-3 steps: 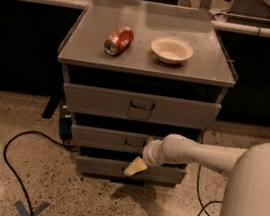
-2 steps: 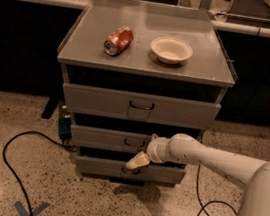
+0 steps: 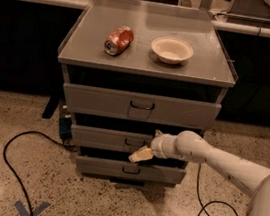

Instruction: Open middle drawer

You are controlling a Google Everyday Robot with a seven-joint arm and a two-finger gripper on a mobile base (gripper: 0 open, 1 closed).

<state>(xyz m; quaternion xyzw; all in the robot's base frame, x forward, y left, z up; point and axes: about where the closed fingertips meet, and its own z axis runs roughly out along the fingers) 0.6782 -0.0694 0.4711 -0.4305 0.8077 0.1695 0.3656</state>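
Observation:
The middle drawer (image 3: 105, 138) is the grey front between two other drawers in a grey cabinet, with a small dark loop handle (image 3: 133, 142). None of its tray shows. My gripper (image 3: 140, 155), cream-tipped on a white arm (image 3: 204, 153) that reaches in from the right, sits just below and right of that handle, over the lower edge of the middle drawer's front. It holds nothing that I can see.
The top drawer (image 3: 140, 106) and the bottom drawer (image 3: 128, 169) are also grey with loop handles. On the cabinet top (image 3: 82, 51) lie a crushed red can (image 3: 119, 40) and a white bowl (image 3: 171, 50). A black cable (image 3: 13, 162) loops on the speckled floor at left, and another cable (image 3: 210, 212) at right.
My gripper has risen from the gap above the bottom drawer to just under the middle drawer's handle. The arm's near end has shifted right. The drawers look unmoved.

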